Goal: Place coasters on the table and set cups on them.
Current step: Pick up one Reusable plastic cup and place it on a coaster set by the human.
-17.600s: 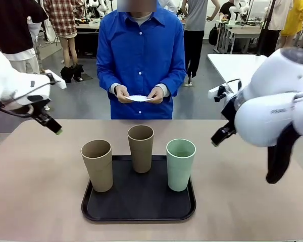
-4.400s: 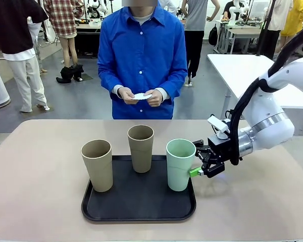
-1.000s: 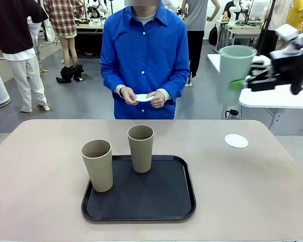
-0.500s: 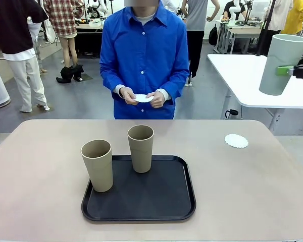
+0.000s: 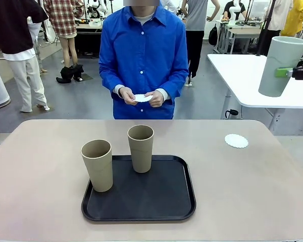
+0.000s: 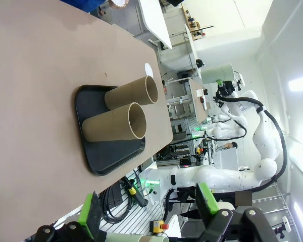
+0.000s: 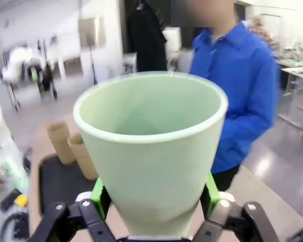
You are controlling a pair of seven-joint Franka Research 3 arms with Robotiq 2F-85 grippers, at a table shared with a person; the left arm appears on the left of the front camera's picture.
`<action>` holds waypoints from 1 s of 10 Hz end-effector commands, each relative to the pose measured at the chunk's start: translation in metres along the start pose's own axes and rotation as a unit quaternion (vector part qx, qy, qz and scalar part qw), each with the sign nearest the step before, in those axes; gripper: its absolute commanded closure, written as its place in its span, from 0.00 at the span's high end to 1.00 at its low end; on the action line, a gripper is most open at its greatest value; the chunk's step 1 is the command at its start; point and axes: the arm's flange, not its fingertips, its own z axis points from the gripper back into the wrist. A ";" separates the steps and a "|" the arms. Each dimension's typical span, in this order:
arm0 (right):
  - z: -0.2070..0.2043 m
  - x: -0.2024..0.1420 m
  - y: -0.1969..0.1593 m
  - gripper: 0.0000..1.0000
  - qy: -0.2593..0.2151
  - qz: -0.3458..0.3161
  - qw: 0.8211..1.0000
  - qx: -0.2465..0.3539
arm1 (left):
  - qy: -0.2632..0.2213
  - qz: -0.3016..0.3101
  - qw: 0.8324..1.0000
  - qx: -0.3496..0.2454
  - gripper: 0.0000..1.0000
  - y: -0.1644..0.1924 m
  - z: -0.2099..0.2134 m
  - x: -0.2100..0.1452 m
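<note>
Mint green cup (image 5: 282, 60): hangs high at upper right, clamped between right gripper (image 7: 154, 201) pads. One coaster (image 5: 236, 140) lying bare on table (image 5: 40, 166), right of centre. Two tan cups (image 5: 97, 165) standing on black tray (image 5: 139, 209), lower centre. Left gripper (image 6: 149, 206) spread wide, empty.

This is a robotics lab in a big open hall. A glossy grey floor (image 5: 81, 101) runs behind the far edge of the beige-pink matte tabletop (image 5: 40, 176), with white rectangular work tables (image 5: 242, 75) off its far right corner and people standing about (image 5: 20, 55). Beyond its near edge lie black cables (image 6: 113, 201) beside a red push-button on a yellow box (image 6: 159, 225). A white jointed robot arm (image 6: 262, 136) rises nearby.
</note>
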 end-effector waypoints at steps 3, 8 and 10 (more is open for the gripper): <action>-0.040 -0.059 -0.020 0.85 0.024 0.084 0.991 0.100 | -0.004 -0.004 1.000 -0.010 1.00 -0.001 0.002 0.000; -0.058 -0.115 -0.083 0.85 -0.013 0.052 0.991 0.122 | -0.004 -0.004 1.000 -0.010 1.00 -0.001 0.002 0.000; -0.071 -0.131 -0.103 0.85 -0.016 0.024 0.990 0.139 | -0.004 -0.004 1.000 -0.010 1.00 -0.001 0.002 0.000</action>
